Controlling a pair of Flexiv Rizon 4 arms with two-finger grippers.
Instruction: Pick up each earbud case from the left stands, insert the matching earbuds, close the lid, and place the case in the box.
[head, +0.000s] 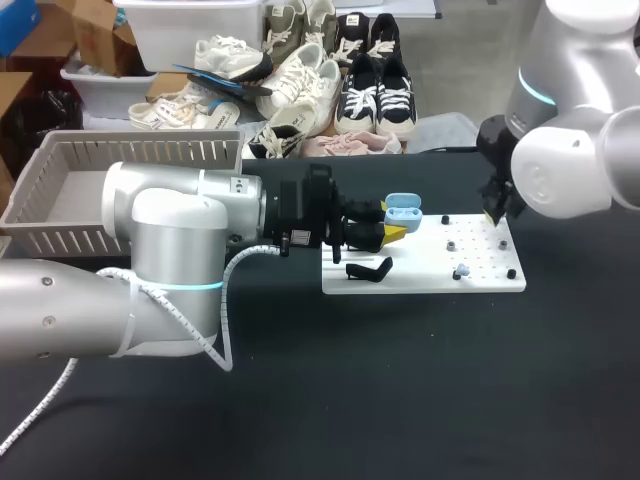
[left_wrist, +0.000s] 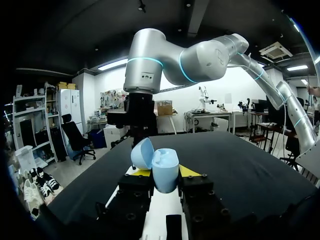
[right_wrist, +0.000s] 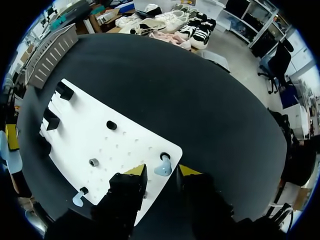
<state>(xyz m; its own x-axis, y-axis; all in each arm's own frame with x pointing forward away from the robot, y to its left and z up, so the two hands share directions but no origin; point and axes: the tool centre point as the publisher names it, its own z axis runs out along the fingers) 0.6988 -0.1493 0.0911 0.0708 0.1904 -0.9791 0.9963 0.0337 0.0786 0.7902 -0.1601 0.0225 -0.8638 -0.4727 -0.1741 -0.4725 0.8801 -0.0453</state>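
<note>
Looking down from the head camera, I see my left arm (head: 170, 230) entering from the left of the frame and ending near the middle. Its jaws are clamped on the pale blue earbud case (head: 402, 212), over the upper left part of the white board (head: 420, 282). In the left wrist view the case's lid (left_wrist: 142, 152) stands open, and a yellow fingertip (left_wrist: 141, 172) presses the case from each side. A small marking (head: 240, 185) on that arm is too small for me to read.

My right arm (head: 570, 160) hangs at the board's upper right corner. Its jaws stand apart in the right wrist view, with a pale blue earbud (right_wrist: 163, 167) on a peg between the tips. A second earbud (right_wrist: 78, 198) sits on another peg of the same board.

A black stand (head: 368, 270) lies at the board's lower left, just below the left jaws. The grey slatted box (head: 60, 195) sits upper left on the black surface (head: 400, 400), partly hidden behind my left arm.
</note>
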